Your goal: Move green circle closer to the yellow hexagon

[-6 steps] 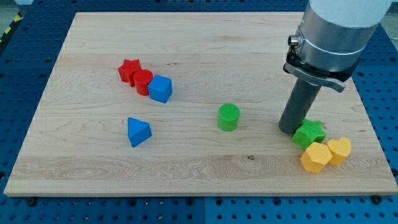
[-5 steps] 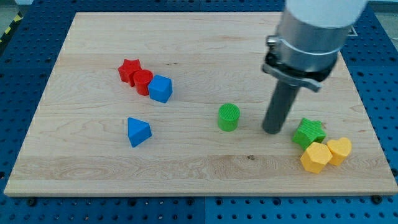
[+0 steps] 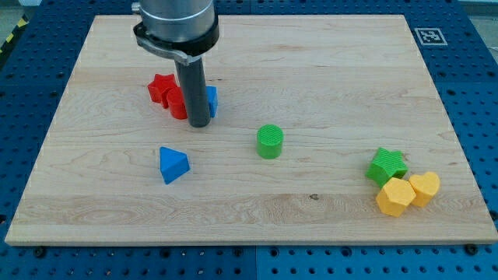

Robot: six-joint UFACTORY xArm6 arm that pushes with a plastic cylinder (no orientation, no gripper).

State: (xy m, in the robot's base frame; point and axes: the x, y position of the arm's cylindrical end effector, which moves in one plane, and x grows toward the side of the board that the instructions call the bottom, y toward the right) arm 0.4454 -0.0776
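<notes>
The green circle (image 3: 270, 141) stands near the board's middle. The yellow hexagon (image 3: 394, 197) lies at the lower right, touching a yellow heart (image 3: 426, 187) on its right and a green star (image 3: 387, 166) above it. My tip (image 3: 199, 124) rests on the board well to the left of the green circle, apart from it, right in front of a blue block (image 3: 211, 99) that the rod partly hides.
A red star (image 3: 161, 87) and a red round block (image 3: 176, 105) sit just left of the rod, next to the blue block. A blue triangle (image 3: 173, 164) lies below them. A fiducial marker (image 3: 428, 36) is at the board's top right corner.
My tip has swept from beside the green star at the right across to the left, past the green circle. The green circle has shifted a little left and up.
</notes>
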